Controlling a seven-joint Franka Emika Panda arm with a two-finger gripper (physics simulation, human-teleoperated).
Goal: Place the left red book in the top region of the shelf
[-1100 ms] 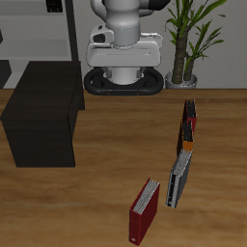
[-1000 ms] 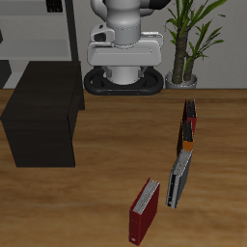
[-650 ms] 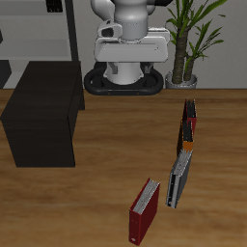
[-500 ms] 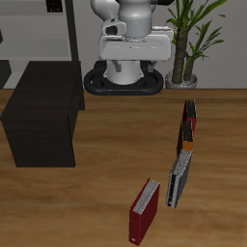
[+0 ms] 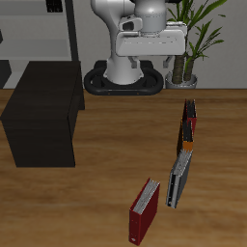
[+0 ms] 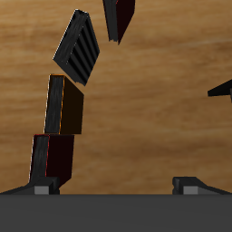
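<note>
Swung sideways from over the base toward the book row: gripper (image 5: pixel 172 69), fingers spread wide, holding nothing. Left red book (image 5: pixel 190 115) upright at the row's back end, untouched. Shelf (image 5: pixel 43 111) well apart across table (image 5: pixel 106 193).

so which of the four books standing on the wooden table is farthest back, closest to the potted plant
The thin crimson-red book at the back end of the row; the orange-black book, grey book and maroon book stand progressively nearer the front edge.
</note>
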